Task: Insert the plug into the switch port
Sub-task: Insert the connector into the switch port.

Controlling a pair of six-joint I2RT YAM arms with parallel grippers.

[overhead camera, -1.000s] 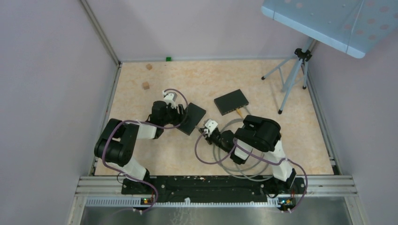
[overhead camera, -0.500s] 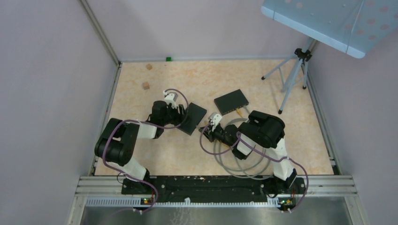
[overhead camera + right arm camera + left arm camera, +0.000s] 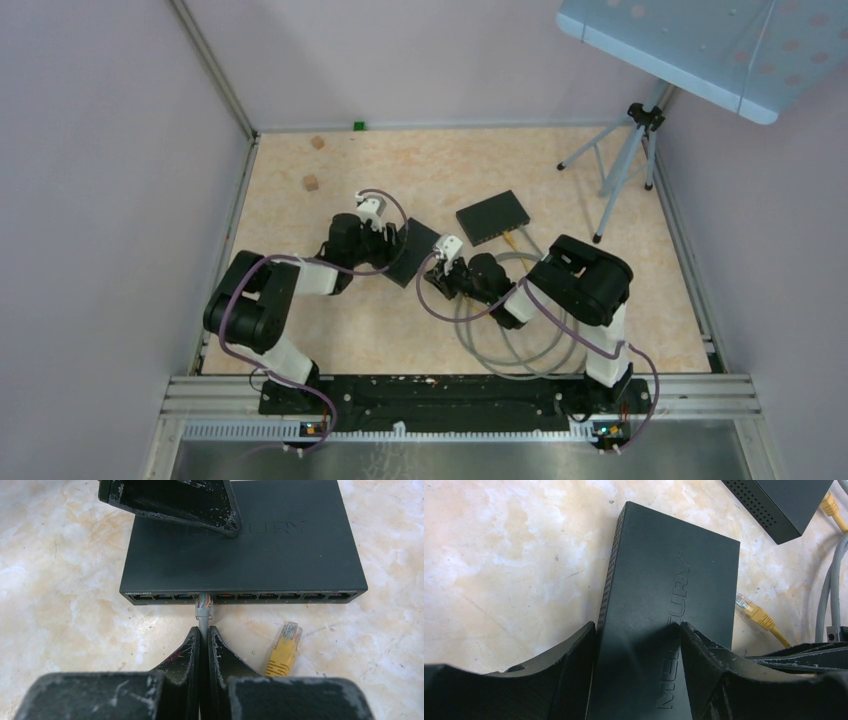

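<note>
Right gripper (image 3: 204, 631) pinches the limp cable (image 3: 203, 622) just behind its light, rigid plug (image 3: 204, 605), where we judge the hold best, tip meeting a switch (image 3: 280, 555) port.

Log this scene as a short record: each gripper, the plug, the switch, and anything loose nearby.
left gripper: jaws apart, braced on the switch
right gripper: shut on the grey cable just behind the plug
plug: clear, at the mouth of a front port, body mostly outside
switch: black, flat on the table, ports facing the right gripper
loose: yellow plug beside the ports, unplugged
also: second switch farther back
</note>
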